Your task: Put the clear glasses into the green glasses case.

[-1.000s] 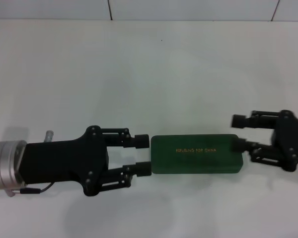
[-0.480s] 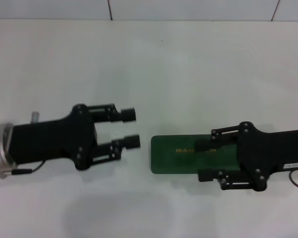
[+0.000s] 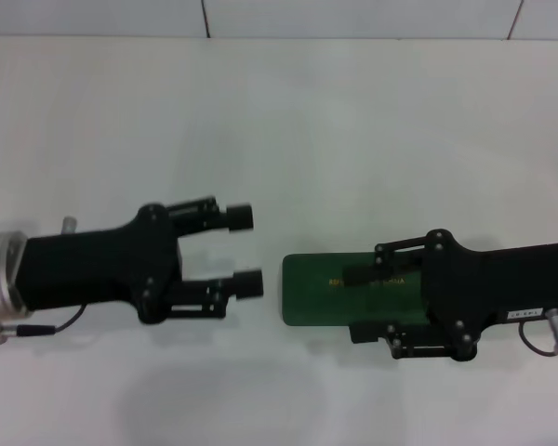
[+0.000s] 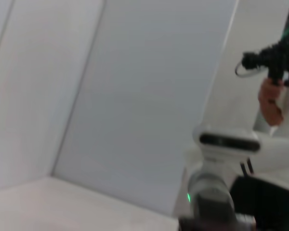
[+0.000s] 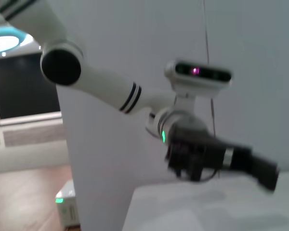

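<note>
The green glasses case [image 3: 321, 288] lies closed on the white desk [image 3: 288, 121], its long side running between my two grippers, gold lettering on the lid partly hidden. My right gripper [image 3: 358, 303] is over the case's right half, its body covering that end; one finger [image 3: 365, 275] lies across the lid near the lettering and the other [image 3: 372, 331] sits at the case's near edge. The fingers are spread about as wide as the case, and I cannot tell whether they press on it. My left gripper [image 3: 245, 250] is just beyond the case's left end, apart from it, fingers released and parted with nothing between them; the nearer fingertip [image 3: 251, 283] is level with the case's end. The clear glasses are nowhere outside the case. My right wrist view shows the other arm's gripper [image 5: 216, 159] above the desk edge.
</note>
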